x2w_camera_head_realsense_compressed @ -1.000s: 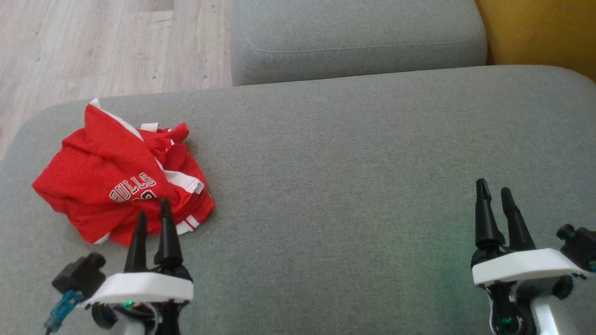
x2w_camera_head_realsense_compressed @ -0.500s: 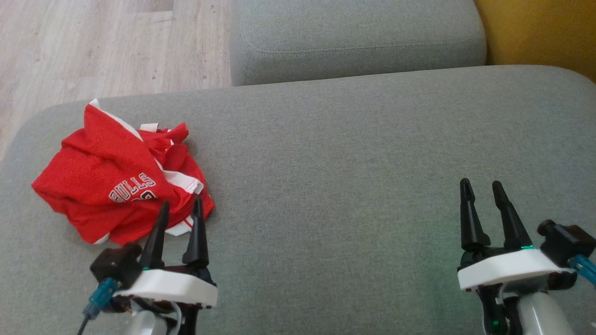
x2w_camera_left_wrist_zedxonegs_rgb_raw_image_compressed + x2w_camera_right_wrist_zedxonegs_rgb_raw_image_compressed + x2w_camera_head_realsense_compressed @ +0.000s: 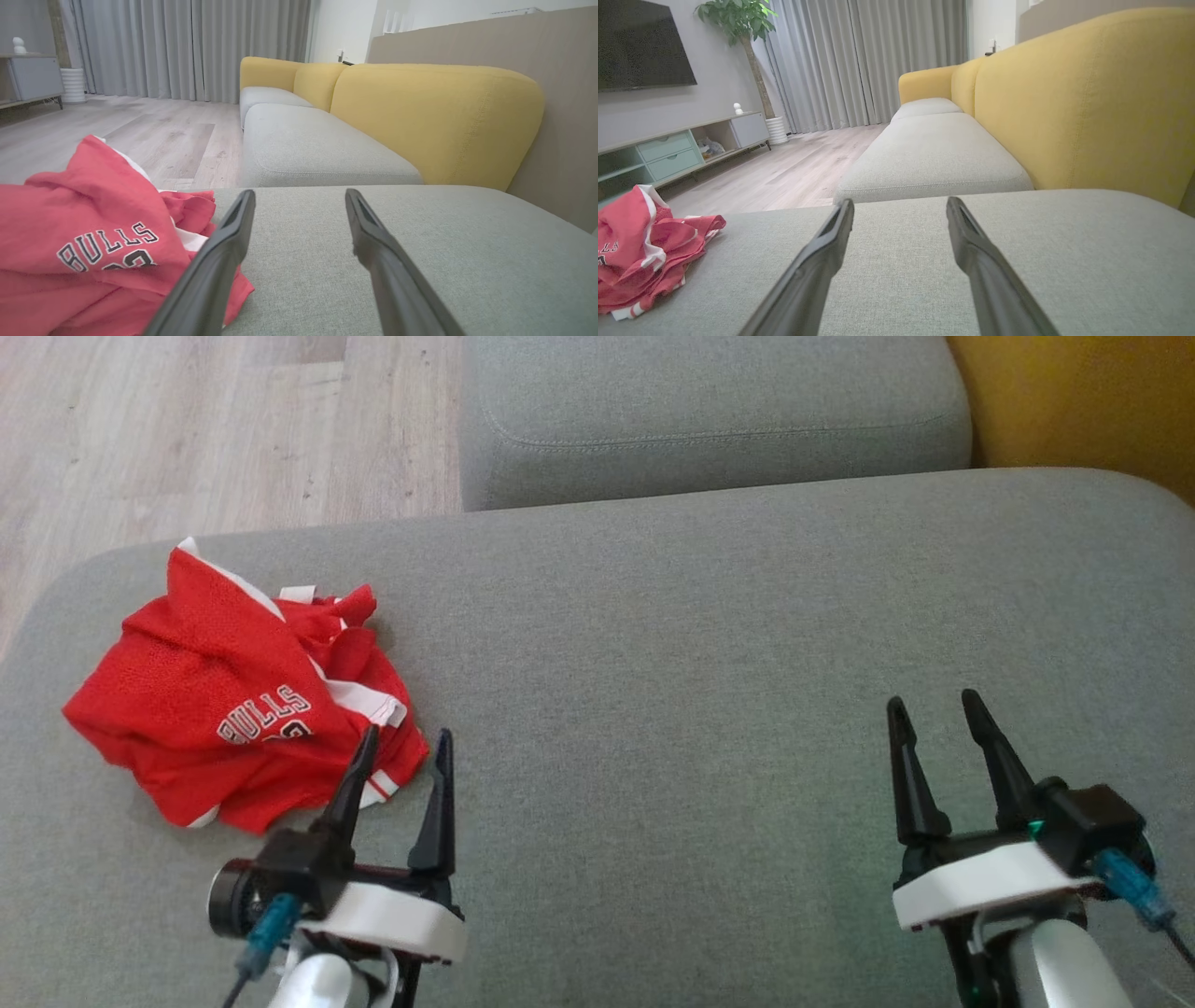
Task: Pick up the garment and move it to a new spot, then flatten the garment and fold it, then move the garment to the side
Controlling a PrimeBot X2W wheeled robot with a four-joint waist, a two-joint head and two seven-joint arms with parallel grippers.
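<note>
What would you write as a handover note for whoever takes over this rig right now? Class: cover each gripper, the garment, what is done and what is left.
Left gripper: open, empty, at the near right edge of the crumpled red mesh basketball jersey, not gripping it.
Right gripper: open, empty, over bare cushion well to the right of the jersey.
Jersey: in a heap at the left end of the grey fabric sofa cushion.
Done: nothing; the jersey is not yet picked up.
Left: grasp it and move it to a new spot, flatten, fold, set it aside.
</note>
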